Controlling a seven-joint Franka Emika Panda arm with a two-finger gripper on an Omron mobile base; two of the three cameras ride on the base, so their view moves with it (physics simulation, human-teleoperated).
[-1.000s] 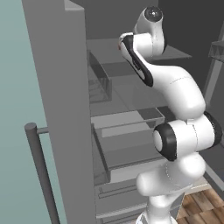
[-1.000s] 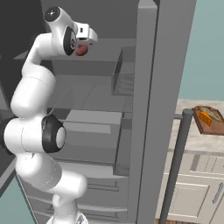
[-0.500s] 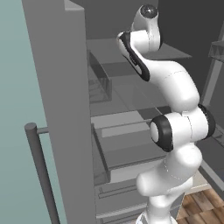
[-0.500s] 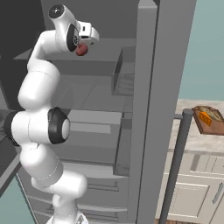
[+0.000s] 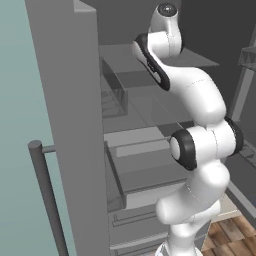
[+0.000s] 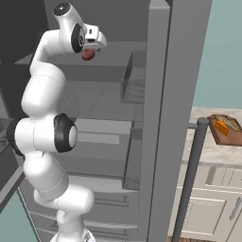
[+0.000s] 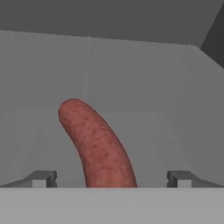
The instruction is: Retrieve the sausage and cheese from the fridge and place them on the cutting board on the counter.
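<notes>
1. While the fridge [image 6: 175,94] stands open, the white arm reaches to an upper shelf, jaws [image 7: 111,178] spread wide on either side of the sausage [image 7: 98,146], not yet clamped.
2. Lying lengthwise between the fingertips [image 7: 41,178], the sausage suits a closing grasp.
3. On the table [image 6: 212,151] at right, the cutting board [image 6: 226,129] carries the cheese [image 6: 221,126], leaving room beside it.

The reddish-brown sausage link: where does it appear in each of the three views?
Left base view: hidden behind the white arm, which reaches into the grey fridge.
Right base view: upper left, the reddish-brown sausage link just below the hand.
Hand view: centre, sausage lying between the open gripper fingertips.
Shared landmark: the fridge's grey shelf it lies on.
</notes>
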